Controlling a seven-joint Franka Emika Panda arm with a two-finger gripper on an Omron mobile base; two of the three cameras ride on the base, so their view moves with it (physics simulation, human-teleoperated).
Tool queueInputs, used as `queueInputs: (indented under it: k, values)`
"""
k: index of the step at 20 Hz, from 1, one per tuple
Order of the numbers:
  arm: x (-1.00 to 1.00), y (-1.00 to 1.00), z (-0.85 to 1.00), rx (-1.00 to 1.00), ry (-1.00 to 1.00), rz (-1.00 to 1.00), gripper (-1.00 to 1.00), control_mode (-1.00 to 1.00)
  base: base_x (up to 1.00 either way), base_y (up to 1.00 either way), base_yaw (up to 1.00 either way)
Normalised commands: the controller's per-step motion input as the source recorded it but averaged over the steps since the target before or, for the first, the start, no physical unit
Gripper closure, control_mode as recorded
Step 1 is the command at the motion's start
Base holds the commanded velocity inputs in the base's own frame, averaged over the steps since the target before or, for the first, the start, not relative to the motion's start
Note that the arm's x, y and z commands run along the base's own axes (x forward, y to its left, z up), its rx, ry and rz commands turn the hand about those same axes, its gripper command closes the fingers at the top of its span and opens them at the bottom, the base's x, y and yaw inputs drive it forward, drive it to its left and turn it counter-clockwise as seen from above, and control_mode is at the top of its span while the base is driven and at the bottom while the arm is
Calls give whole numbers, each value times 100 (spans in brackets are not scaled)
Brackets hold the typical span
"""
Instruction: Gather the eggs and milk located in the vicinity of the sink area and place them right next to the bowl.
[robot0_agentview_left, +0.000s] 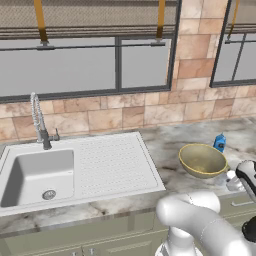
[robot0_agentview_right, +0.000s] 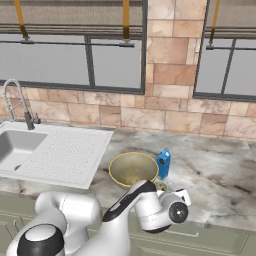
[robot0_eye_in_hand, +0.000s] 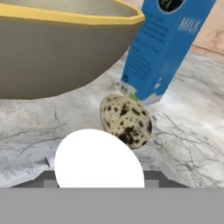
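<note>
Left base view: arm folds low at 5 o'clock, the gripper (robot0_agentview_left: 235, 181) beside the bowl (robot0_agentview_left: 202, 160); milk (robot0_agentview_left: 219, 142) behind.

Right base view: wrist bends toward the bowl's 5 o'clock.

Hand view: fingers clasp a white egg (robot0_eye_in_hand: 99, 161); a speckled egg (robot0_eye_in_hand: 126, 120) lies at 12 o'clock, touching the carton.

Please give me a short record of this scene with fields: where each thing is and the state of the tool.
bowl: upright on the counter, right of the sink
milk: upright, close beside the bowl
speckled egg: on the counter by the milk's base, near the bowl
white egg: between the tool's fingers
tool: low by the bowl, shut on the white egg
</note>
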Motion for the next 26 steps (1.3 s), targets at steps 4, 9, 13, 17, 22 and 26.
queueInputs:
  k: [4,9,13,17,22,26]
  values:
    - [7,0,-28,5,0,0,100,-100,0,0,0]
    - [1,4,-20,4,0,1,100,-100,0,0,0]
    - [0,21,-17,2,0,3,100,-100,0,0,0]
    - [0,31,-14,0,0,4,100,-100,0,0,0]
    - [0,41,-11,0,0,6,100,-100,0,0,0]
    - [0,44,-7,1,0,6,100,-100,0,0,0]
